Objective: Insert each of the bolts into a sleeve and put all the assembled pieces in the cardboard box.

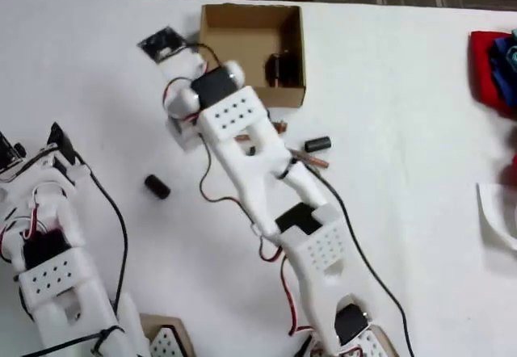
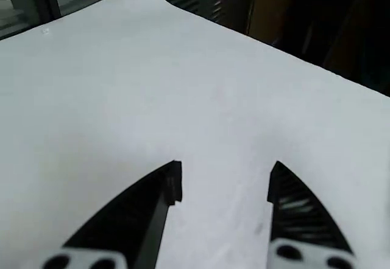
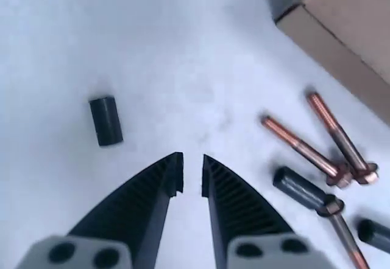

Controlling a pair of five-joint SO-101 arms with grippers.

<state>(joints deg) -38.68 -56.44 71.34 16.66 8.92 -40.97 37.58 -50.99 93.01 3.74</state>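
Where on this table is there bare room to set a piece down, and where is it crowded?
Free: the wide stretch between the cardboard box and the red cloth, and the patch between the lone sleeve and the left arm. Crowded: just in front of the box, where the bolts, another sleeve and the right arm lie close together.

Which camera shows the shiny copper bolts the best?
The right wrist view: the bolts lie close up on the table, shafts and heads plain to see. In the high view the right arm covers most of them, leaving short bits. The left wrist view looks over white table elsewhere.
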